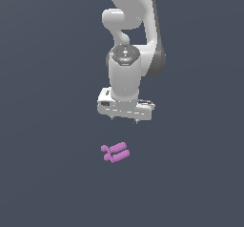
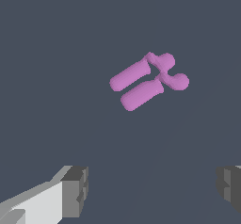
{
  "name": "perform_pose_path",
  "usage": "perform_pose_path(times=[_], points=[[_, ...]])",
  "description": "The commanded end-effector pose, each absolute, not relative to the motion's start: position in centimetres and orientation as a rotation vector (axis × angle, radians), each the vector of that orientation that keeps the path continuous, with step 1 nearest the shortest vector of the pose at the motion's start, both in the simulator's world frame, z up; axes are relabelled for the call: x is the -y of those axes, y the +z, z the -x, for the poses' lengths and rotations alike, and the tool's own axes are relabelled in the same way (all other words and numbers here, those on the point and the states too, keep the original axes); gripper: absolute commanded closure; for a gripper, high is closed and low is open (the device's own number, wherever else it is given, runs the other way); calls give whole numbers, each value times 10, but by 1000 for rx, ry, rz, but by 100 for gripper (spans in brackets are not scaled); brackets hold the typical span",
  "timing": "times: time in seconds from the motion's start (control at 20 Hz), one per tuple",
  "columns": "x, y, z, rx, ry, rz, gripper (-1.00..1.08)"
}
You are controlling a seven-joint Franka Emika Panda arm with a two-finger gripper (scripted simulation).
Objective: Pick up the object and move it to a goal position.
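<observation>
The object (image 1: pixel 115 152) lies on the dark grey surface (image 1: pixel 190 183), apart from the arm and lower in the exterior view than the jaws. It is small and pink-purple: two short rounded rods side by side, joined at one end where two smaller stubs branch off, seen best in the wrist view (image 2: pixel 148 80). The gripper (image 1: pixel 125 119) appears to hang above it, jaws spread wide with nothing between them; its fingertips (image 2: pixel 75 191) are grey.
</observation>
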State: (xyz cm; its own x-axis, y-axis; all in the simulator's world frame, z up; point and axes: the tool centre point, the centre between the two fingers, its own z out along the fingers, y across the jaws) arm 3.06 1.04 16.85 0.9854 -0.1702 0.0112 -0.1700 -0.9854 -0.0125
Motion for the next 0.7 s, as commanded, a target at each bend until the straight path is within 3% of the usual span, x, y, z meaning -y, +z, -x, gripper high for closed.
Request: perform_pose_path(times=[0.0,0.65], points=[[-7,162,-37,-372,-15,3106,-92],[11,124,-72,-972,2,2970,-92]])
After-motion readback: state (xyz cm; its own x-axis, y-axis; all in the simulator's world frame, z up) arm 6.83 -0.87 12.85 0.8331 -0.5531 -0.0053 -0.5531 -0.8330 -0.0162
